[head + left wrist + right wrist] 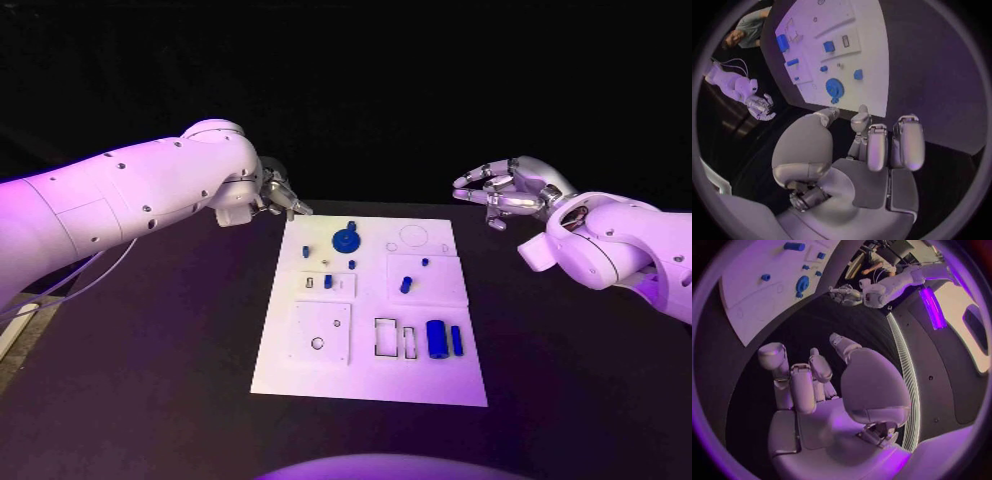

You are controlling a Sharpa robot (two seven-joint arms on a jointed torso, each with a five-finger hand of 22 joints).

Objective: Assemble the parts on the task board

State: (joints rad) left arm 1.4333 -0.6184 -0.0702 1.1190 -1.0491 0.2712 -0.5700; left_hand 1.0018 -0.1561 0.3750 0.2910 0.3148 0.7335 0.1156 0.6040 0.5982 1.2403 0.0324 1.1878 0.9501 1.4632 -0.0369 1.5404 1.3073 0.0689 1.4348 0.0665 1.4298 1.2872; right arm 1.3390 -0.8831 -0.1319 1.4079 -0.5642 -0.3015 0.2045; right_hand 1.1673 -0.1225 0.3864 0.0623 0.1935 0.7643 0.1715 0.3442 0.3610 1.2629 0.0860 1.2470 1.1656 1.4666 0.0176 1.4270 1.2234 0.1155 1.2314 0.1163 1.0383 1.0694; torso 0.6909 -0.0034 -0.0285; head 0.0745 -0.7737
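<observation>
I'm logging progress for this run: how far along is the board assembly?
Early, it seems. The round blue part sits at the far end of the task board; whether it is seated is unclear. Nothing is in hand: the left hand and right hand hover off the board's far corners, holding nothing. The blue cylinders lie loose.

Flat white rectangular task board (296,375) lying mid-table. Round blue gear-like part (346,240) near far edge. Blue cylinders (437,339) on their sides at near right.

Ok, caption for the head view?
Both hands, left and right, hover empty beyond the task board, blue parts unassembled.
</observation>
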